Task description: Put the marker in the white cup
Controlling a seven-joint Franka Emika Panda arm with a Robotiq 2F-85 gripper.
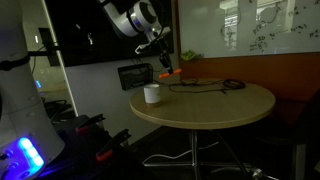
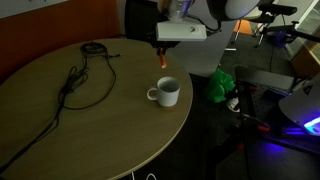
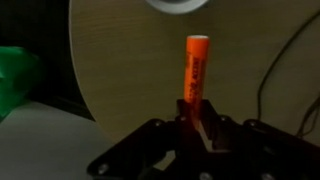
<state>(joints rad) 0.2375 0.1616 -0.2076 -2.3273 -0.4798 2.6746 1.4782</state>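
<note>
The marker (image 3: 196, 75) is clamped around its middle in the gripper (image 3: 196, 127) and held aloft, lying nearly level, presumably so it can be lowered into the white cup (image 2: 167, 93), set nearby beside the table (image 2: 60, 140) edge.

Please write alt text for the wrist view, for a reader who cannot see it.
The tool grips an orange marker over a round wooden table, its tip toward the white cup at the top edge. A black cable shows at right, something green at left.
</note>
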